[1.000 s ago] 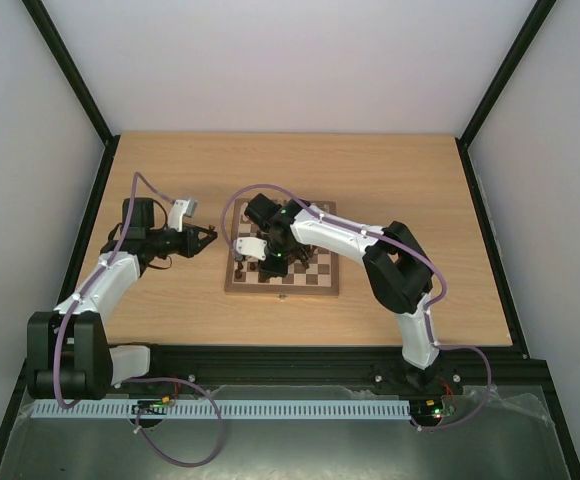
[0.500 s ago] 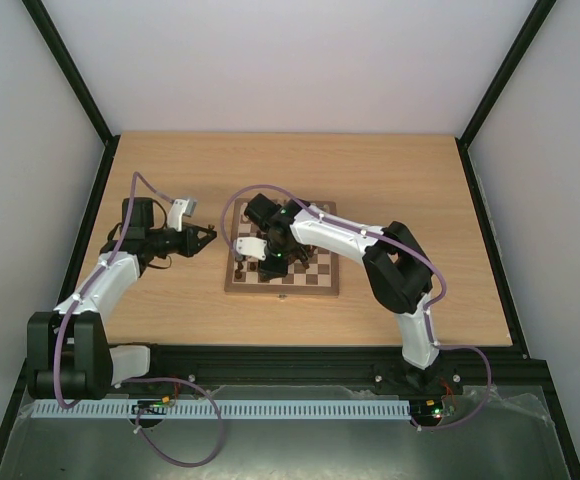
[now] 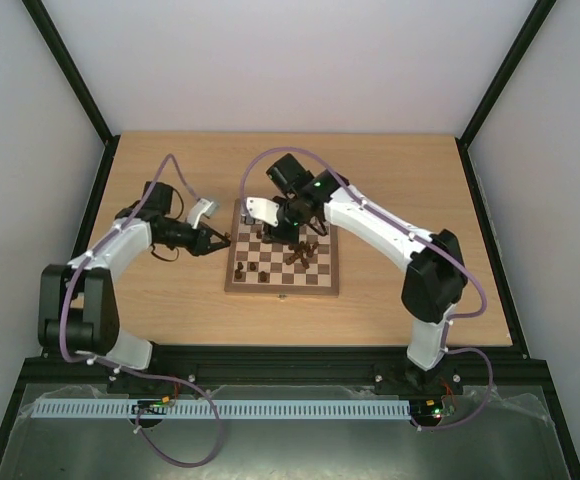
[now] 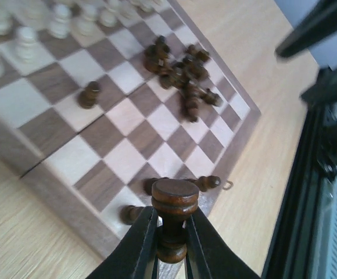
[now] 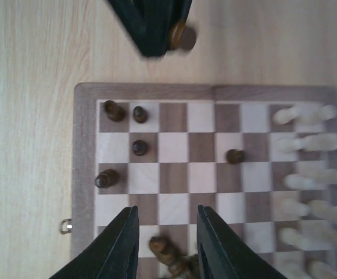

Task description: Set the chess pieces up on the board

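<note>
The board (image 3: 281,288) lies mid-table. My left gripper (image 3: 224,241) is at its left edge, shut on a dark brown chess piece (image 4: 174,196) held just outside the middle of that edge. Bare table lies under it. My right gripper (image 3: 292,235) hangs open above the board (image 5: 81,145), over a heap of fallen dark pieces (image 5: 168,251), also seen in the left wrist view (image 4: 183,78). Several dark pieces (image 5: 113,110) stand near the left edge. Pale pieces (image 5: 308,174) line the far side.
A lone dark piece (image 5: 234,156) stands mid-board. The left gripper with its piece (image 5: 183,38) shows beyond the board's edge in the right wrist view. A small metal clasp (image 5: 67,225) sticks out of the board's border. Black frame rails (image 3: 100,190) edge the table.
My left arm has swung right, bringing its gripper to the board's left edge. My right gripper has pulled back from low over the board toward the far side.
</note>
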Robot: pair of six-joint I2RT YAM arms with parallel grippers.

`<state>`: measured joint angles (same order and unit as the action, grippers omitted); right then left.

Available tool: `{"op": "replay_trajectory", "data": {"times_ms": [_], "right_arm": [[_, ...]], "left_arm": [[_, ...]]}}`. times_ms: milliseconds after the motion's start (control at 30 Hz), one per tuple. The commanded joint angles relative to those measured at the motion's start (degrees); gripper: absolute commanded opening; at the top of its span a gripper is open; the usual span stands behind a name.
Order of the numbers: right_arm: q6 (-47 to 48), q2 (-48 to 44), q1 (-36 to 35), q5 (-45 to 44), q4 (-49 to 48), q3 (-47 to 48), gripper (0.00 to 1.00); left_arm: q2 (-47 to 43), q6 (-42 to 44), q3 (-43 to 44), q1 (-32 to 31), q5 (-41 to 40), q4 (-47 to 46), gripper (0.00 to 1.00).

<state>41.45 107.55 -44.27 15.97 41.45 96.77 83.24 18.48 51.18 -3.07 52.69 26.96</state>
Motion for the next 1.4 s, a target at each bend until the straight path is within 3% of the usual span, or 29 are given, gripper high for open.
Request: {"op": "replay_trajectory", "data": {"times_ms": [0, 233, 333, 800, 1167, 1367], "right_arm": [[9.1, -4.1, -0.4, -2.4, -3.2, -0.9, 0.28], [20.8, -4.0, -1.7, -7.3, -5.2, -1.9, 0.28], [24.1, -3.6, -2.6, -7.6, -3.8, -1.8, 0.28], [26.0, -0.6, -6.0, -6.2, 5.4, 0.2, 0.33], [23.1, 1.5, -7.4, -8.1, 1.7, 0.2, 0.42], [24.8, 1.7, -7.9, -7.2, 2.5, 0.4, 0.32]], "left_arm": [[6.0, 14.7, 6.6, -2.7, 5.8, 16.4, 0.1], [20.9, 31.4, 19.5, -6.7, 10.1, 40.5, 0.11], [24.9, 35.3, 21.9, -8.1, 11.5, 46.2, 0.11], [26.6, 32.0, 25.1, -10.1, 14.5, 47.0, 0.11], [27.6, 31.1, 26.5, -11.2, 14.8, 47.1, 0.12], [27.8, 30.8, 26.4, -11.3, 14.9, 47.1, 0.14]]}}
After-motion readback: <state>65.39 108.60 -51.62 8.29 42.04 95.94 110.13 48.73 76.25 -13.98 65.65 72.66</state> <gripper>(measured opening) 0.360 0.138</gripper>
